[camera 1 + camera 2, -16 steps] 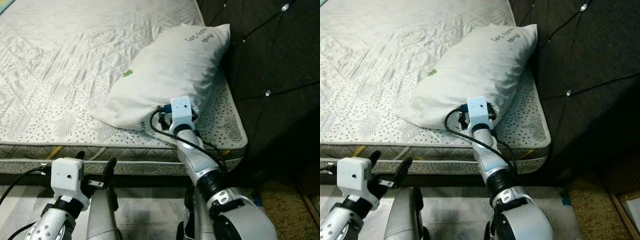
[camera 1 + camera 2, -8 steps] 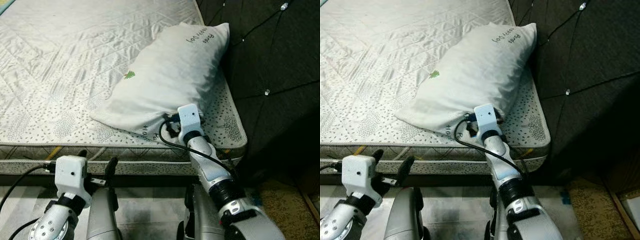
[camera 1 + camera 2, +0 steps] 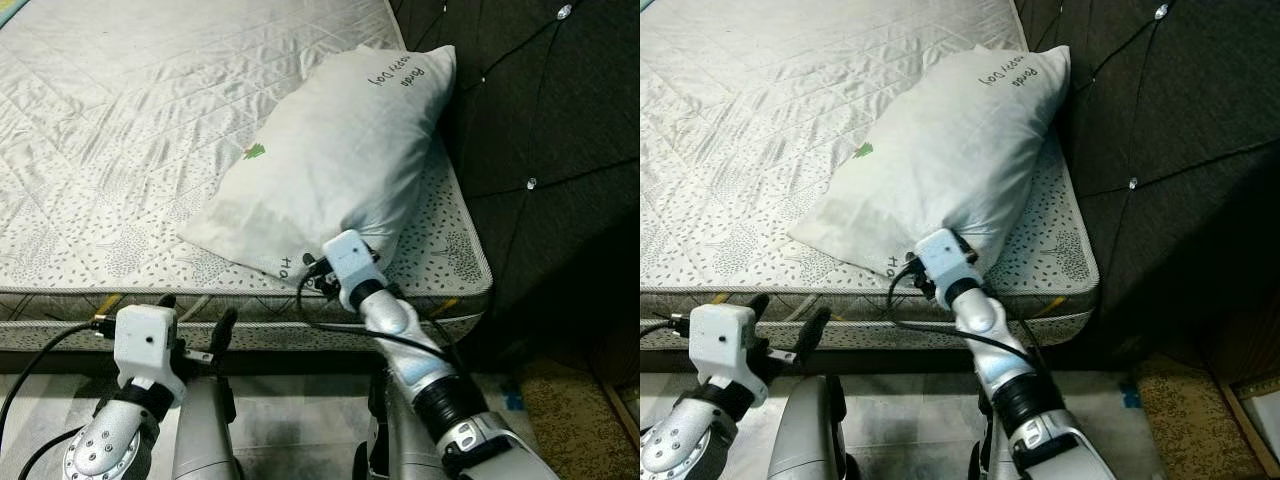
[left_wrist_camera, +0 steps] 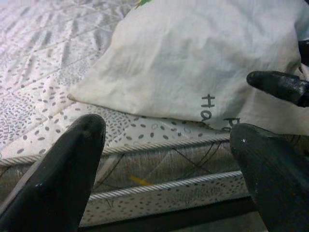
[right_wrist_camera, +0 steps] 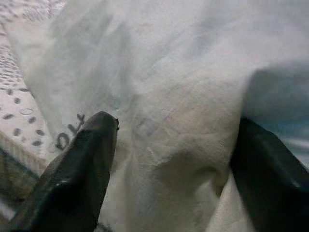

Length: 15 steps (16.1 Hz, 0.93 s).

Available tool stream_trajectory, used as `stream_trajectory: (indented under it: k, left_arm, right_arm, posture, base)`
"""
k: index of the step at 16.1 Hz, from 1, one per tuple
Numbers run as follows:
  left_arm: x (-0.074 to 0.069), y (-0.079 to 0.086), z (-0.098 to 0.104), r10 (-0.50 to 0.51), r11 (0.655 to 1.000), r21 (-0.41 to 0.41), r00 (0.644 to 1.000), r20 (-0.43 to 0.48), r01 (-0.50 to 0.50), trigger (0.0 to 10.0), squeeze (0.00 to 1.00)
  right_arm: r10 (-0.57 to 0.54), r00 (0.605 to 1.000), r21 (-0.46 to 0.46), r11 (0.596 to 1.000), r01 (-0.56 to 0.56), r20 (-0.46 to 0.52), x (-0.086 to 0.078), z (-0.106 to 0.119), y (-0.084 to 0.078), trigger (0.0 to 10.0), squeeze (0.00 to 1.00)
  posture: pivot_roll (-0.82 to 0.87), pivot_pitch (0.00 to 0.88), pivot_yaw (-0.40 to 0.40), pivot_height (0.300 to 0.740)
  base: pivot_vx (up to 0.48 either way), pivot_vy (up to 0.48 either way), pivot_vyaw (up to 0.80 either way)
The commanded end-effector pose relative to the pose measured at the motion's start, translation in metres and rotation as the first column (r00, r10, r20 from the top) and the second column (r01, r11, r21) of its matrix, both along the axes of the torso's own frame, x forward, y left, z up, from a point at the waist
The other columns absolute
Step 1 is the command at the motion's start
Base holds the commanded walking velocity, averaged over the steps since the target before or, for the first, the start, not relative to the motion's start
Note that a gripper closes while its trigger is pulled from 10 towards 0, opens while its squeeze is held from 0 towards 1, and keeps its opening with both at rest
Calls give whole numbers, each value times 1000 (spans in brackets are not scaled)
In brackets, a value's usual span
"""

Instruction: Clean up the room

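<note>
From my head camera, the white pillow point(image 3: 335, 165) lies on the bare quilted mattress point(image 3: 130, 130), its far end with dark lettering propped against the dark tufted headboard point(image 3: 540, 130) and its near end close to the mattress edge. My right gripper point(image 3: 322, 268) is pressed into that near end of the pillow, its fingers hidden by the wrist block. My left gripper point(image 3: 190, 318) hangs below the mattress edge, well apart from the pillow, fingers spread with nothing between them. My left wrist camera looks between its two parted black fingers point(image 4: 63, 169) at the piped side of the mattress, with the pillow's near corner resting on top and one black finger of my right gripper point(image 4: 280, 86) against the pillow. My right wrist camera shows its fingers point(image 5: 82, 164) set wide on either side of a bunched fold of pillow fabric; I cannot tell whether they are pinching it.
</note>
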State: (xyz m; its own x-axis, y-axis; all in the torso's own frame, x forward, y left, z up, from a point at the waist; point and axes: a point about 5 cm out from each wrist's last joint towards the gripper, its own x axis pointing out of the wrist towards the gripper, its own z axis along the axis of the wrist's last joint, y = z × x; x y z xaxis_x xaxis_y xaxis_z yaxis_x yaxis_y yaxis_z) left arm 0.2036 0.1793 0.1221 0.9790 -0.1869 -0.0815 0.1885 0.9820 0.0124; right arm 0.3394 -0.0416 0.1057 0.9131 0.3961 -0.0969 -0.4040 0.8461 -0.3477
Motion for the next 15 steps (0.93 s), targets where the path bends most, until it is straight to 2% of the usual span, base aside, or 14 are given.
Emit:
stream_trajectory:
  k: [1,6,7,8,15]
  left_arm:
    - [0,2,-5,3,1000,18,1000,-16,-2,10000,0]
    - [2,1,-4,7,1000,22,1000,-7,-7,10000,0]
    - [2,1,-4,7,1000,24,1000,-4,-7,10000,0]
    - [2,0,-4,7,1000,24,1000,-1,-7,10000,0]
    - [4,-2,-4,5,1000,20,1000,4,-5,10000,0]
  right_arm:
    - [5,999,-22,1000,-4,48,2,7,11,10000,0]
    - [-20,992,-104,994,33,121,9,15,30,10000,0]
    - [-1,994,-168,986,20,111,7,5,32,7725,0]
    - [7,994,-169,986,11,106,6,2,34,0,0]
    - [67,991,-150,987,-48,120,1,6,55,0,0]
  posture:
    - [100,145,-18,556]
    - [105,139,-23,556]
    - [108,134,-28,556]
    - [108,135,-29,556]
    - [105,128,-31,556]
  base:
    - [0,0,0]
    - [0,0,0]
    - [0,0,0]
    - [0,0,0]
    - [0,0,0]
